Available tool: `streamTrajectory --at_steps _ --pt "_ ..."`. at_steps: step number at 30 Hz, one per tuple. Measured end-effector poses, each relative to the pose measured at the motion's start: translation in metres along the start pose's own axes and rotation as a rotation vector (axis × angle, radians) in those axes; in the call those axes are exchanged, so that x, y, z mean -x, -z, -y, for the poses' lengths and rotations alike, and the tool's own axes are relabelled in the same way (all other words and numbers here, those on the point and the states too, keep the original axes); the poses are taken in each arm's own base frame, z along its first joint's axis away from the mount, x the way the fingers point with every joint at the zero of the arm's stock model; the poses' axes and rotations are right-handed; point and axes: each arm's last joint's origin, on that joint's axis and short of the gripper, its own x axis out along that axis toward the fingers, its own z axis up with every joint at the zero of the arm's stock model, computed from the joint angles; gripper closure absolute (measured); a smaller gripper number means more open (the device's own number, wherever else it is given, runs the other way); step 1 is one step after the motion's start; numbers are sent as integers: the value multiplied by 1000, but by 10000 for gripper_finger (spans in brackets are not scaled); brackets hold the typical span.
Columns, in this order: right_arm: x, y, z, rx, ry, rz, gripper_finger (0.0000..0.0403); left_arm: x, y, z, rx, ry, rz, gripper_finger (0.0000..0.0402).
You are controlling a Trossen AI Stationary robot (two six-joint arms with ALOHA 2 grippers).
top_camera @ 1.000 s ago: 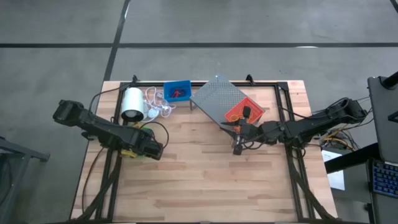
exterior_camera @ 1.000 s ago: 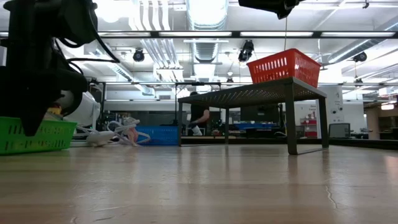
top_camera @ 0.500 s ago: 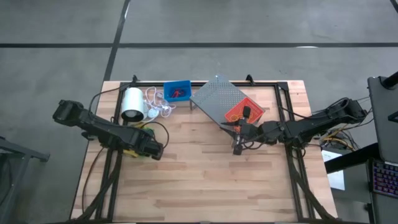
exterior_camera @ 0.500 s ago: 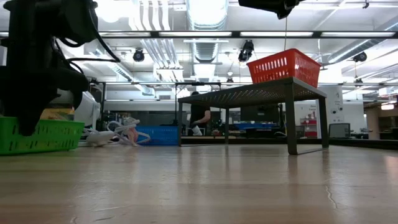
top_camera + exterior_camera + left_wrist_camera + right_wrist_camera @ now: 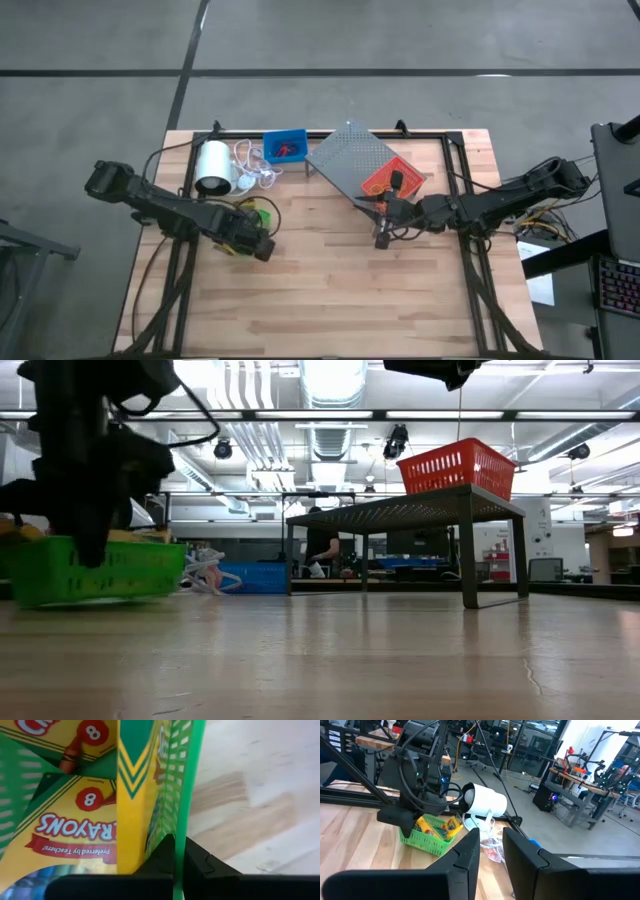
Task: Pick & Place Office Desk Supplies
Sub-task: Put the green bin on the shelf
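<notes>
On the wooden table [image 5: 330,290], we see the left gripper [image 5: 258,243] pinching the wall of the green bin [image 5: 95,568], which holds crayon boxes [image 5: 75,820]. The bin has slid toward three o'clock, away from the white roll [image 5: 212,167] at its eleven. The right gripper [image 5: 381,235], narrowly parted, hangs beside the grey rack [image 5: 350,160].

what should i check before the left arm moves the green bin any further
1. Left gripper shut on the green bin wall: ok.
2. Crayon boxes inside the bin: ok.
3. Bin level: not ok, it looks slightly tilted in the low view.
4. Bare wooden table ahead of the bin: ok.
5. Right gripper apart from the bin, near the grey rack: ok.
6. White roll and its cord free of the bin: cannot tell.
</notes>
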Motion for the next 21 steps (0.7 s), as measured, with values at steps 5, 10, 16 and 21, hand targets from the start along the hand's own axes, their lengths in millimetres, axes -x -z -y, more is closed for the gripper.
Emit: streamTrajectory --at_steps 5,10,16,21 --pt "0 0 0 0 0 0 332 9 -5 9 -54 35 10 393" --pt "0 0 0 0 0 0 335 22 -8 16 -111 39 13 393" --pt "0 0 0 0 0 0 327 42 -15 24 -116 31 22 393" --pt "0 0 0 0 0 0 321 52 -24 30 -116 16 32 393"
